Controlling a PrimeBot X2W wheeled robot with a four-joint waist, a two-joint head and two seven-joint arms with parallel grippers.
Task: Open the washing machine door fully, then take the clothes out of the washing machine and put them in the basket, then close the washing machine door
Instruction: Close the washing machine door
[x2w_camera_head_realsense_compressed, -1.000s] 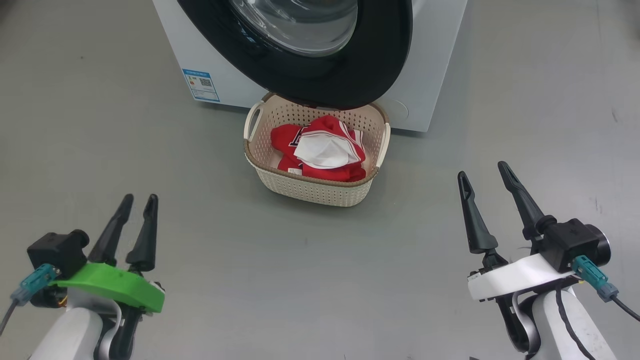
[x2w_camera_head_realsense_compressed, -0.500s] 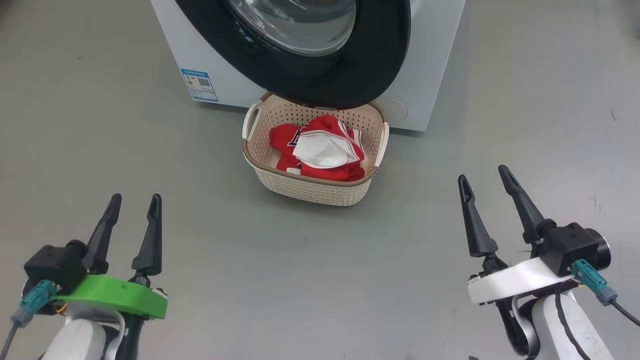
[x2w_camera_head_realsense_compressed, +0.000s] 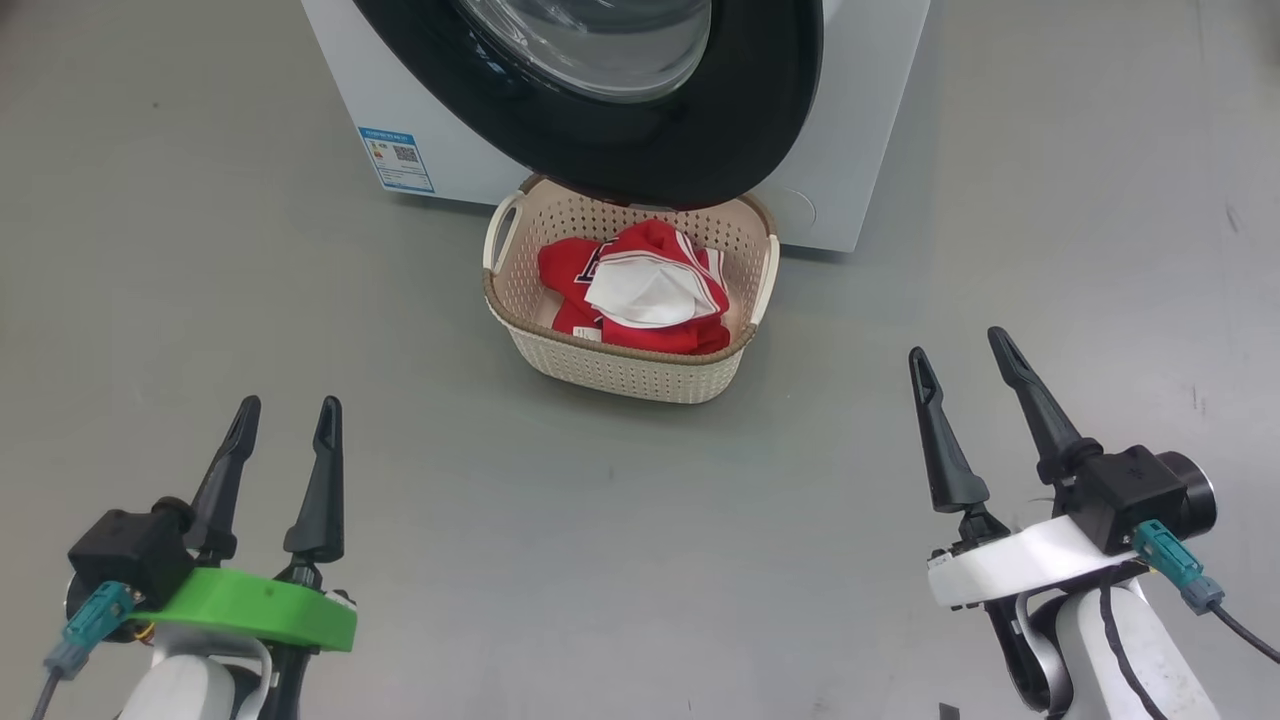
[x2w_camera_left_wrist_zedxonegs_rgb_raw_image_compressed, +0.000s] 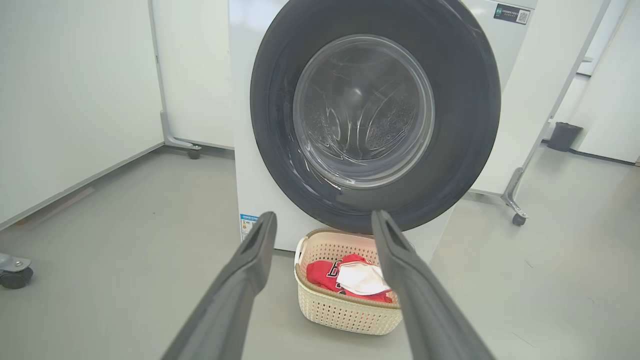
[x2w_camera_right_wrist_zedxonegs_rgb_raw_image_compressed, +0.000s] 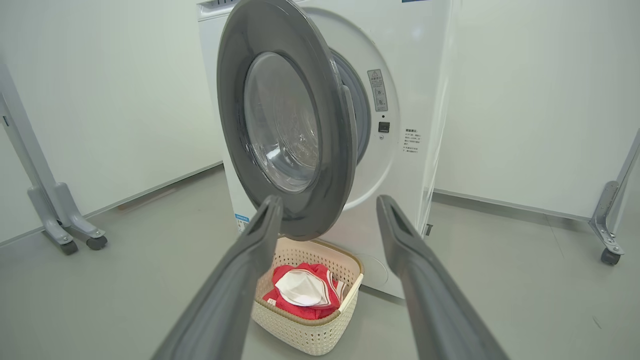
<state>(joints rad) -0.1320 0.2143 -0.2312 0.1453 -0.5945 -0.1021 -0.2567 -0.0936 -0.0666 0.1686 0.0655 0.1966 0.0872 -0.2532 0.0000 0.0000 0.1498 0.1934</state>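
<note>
Left gripper (x2w_camera_head_realsense_compressed: 289, 405) and right gripper (x2w_camera_head_realsense_compressed: 956, 345) both hover high over the grey floor (x2w_camera_head_realsense_compressed: 600, 520). They are well apart from each other and well short of the laundry. Each has its two dark fingers spread, with nothing between them. The left one sits on a green bracket (x2w_camera_head_realsense_compressed: 250, 610) and the right one on a white bracket (x2w_camera_head_realsense_compressed: 1010, 560). Between them and farther off, the basket (x2w_camera_head_realsense_compressed: 620, 370) stands on the floor just in front of the washing machine (x2w_camera_head_realsense_compressed: 870, 100), close against its base. The clothes (x2w_camera_head_realsense_compressed: 565, 275) lie heaped inside the basket: bright red fabric, some with white trim, and a white piece (x2w_camera_head_realsense_compressed: 650, 290) on top. None of it spills over the brown rim. The washing machine door (x2w_camera_head_realsense_compressed: 760, 120) is not shut. From the right-hand side you can see it swung out from the front panel, with the grey gasket (x2w_camera_right_wrist_zedxonegs_rgb_raw_image_compressed: 360, 110) of the drum opening showing in the gap behind it. Its black rim hangs over the far edge of the basket without touching it. From the left, the glass bowl (x2w_camera_left_wrist_zedxonegs_rgb_raw_image_compressed: 363, 110) faces almost straight at you, and the dimpled drum shows through it. I cannot tell whether any garment remains inside. A blue label sticker (x2w_camera_head_realsense_compressed: 397, 158) sits low on the washer's front, left of the basket.
</note>
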